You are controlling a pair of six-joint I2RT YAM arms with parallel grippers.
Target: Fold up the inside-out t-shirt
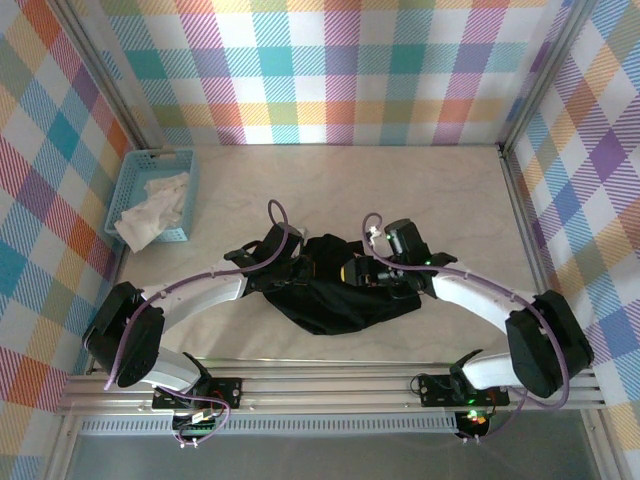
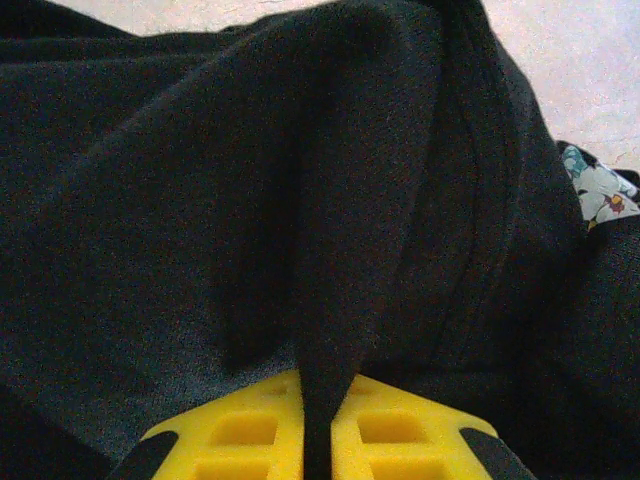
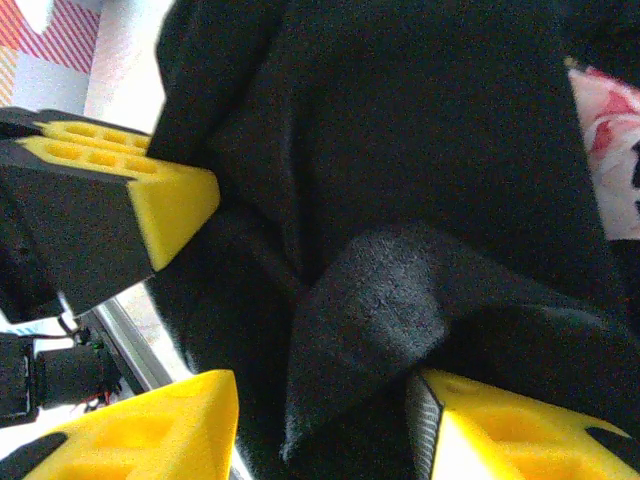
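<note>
The black t-shirt (image 1: 335,295) lies bunched in a heap at the middle of the table, between my two arms. My left gripper (image 1: 292,265) is at the heap's left edge. Its yellow fingers (image 2: 250,435) are shut on a raised fold of the black t-shirt (image 2: 300,200). My right gripper (image 1: 366,272) is over the heap's right part. Its two yellow fingertips (image 3: 140,435) stand well apart, and a loose flap of the t-shirt (image 3: 370,300) hangs between them, unclamped. A patch of pale print (image 2: 600,192) peeks out at the shirt's edge.
A light-blue basket (image 1: 135,180) holding a white cloth (image 1: 150,215) stands at the back left. Bare table lies behind the shirt and to both sides. The left gripper's finger (image 3: 165,195) sits close in the right wrist view. The metal rail (image 1: 330,385) runs along the near edge.
</note>
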